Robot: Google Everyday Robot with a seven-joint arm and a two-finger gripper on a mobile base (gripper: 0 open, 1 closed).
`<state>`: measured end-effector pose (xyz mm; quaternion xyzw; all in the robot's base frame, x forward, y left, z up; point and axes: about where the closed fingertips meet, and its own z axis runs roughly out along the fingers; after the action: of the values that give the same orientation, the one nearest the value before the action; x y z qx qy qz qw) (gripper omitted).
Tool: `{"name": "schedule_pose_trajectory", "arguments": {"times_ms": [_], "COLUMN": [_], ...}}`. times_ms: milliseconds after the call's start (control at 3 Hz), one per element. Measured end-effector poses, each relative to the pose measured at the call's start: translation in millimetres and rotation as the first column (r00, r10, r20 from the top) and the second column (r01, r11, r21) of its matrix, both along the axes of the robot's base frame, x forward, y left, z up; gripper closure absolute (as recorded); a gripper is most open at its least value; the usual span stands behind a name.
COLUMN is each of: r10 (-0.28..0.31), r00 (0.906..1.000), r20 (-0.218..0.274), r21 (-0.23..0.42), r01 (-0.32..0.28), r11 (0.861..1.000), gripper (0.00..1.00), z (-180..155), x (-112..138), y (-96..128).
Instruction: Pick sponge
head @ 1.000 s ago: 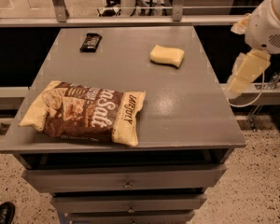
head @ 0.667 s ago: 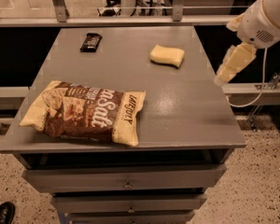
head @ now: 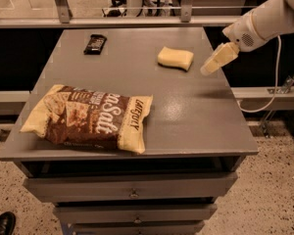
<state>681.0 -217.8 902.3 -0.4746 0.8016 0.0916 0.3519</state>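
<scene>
The sponge (head: 175, 58) is a small pale yellow block lying on the grey table top (head: 186, 111), toward its back right. My gripper (head: 208, 69) hangs from the white arm (head: 264, 21) that reaches in from the upper right. It hovers above the table's right side, just right of the sponge and apart from it, holding nothing.
A large brown-and-yellow chip bag (head: 88, 116) lies at the front left of the table. A small black wrapped bar (head: 94, 43) lies at the back left. Drawers (head: 132, 187) sit below the top. A cable (head: 272, 87) hangs by the right edge. A rail runs behind the table.
My arm has swung left and inward from beyond the table's right edge, bringing the gripper over the table close to the sponge. The objects have not moved.
</scene>
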Motion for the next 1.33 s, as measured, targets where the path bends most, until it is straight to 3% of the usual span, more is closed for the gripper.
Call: {"name": "schedule_pose_trajectory", "arguments": {"times_ms": [333, 1000, 1333], "r10": [-0.038, -0.087, -0.085], "r00": [0.9993, 0.9958, 0.9946], "r20": [-0.008, -0.03, -0.059], "r21": [0.098, 0.171, 0.195], "r01": [0.038, 0.091, 0.095], "r11": [0.994, 0.981, 0.976], "gripper": [0.0, 0.0, 0.18], "z": [-22, -51, -55], "x": [34, 66, 72], "y": [11, 26, 37]}}
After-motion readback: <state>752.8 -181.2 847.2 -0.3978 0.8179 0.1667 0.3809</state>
